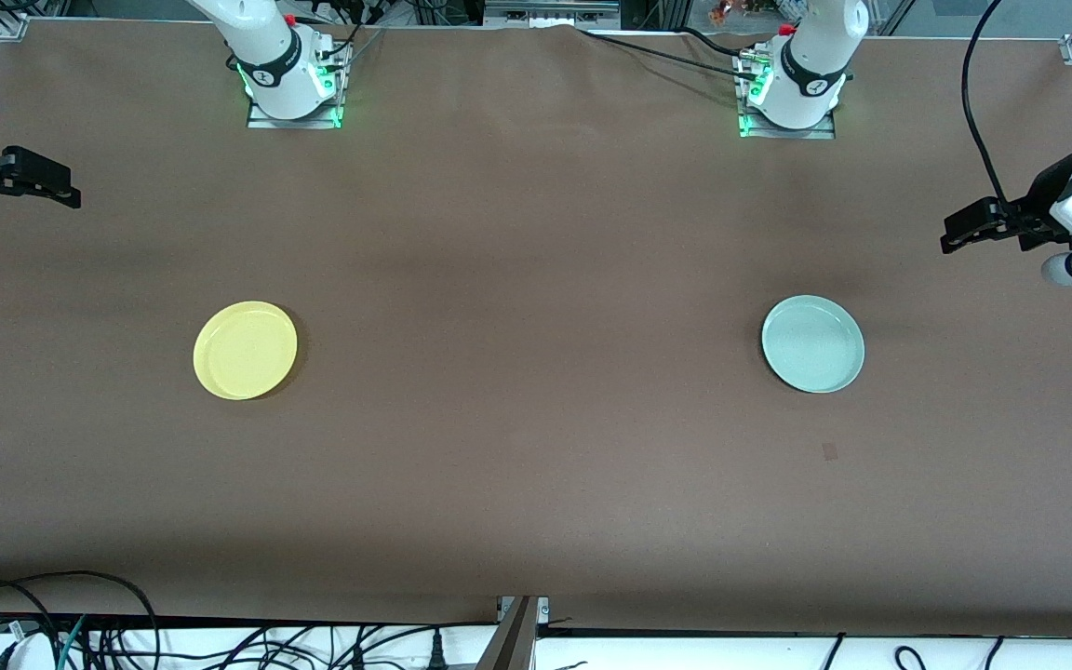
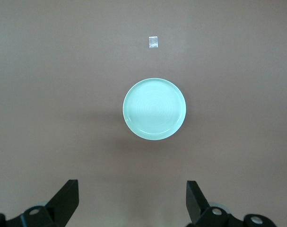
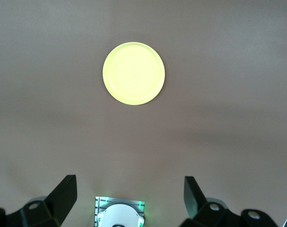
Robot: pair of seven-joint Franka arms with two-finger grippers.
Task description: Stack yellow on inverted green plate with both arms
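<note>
The yellow plate [image 1: 246, 350] lies flat on the brown table toward the right arm's end; it also shows in the right wrist view [image 3: 134, 73]. The pale mint-green plate [image 1: 812, 343] lies flat toward the left arm's end, and in the left wrist view [image 2: 154, 109] faint concentric rings show on its upward face. My left gripper [image 1: 947, 235] hangs open and empty high over the table's edge at the left arm's end [image 2: 131, 183]. My right gripper [image 1: 73, 191] hangs open and empty high over the edge at the right arm's end [image 3: 129, 178]. Neither touches a plate.
A small patch of tape [image 1: 829, 451] lies on the table nearer to the front camera than the green plate, also in the left wrist view [image 2: 153, 42]. The arm bases [image 1: 294, 88] [image 1: 792, 98] stand along the back. Cables [image 1: 80, 633] run below the table's front edge.
</note>
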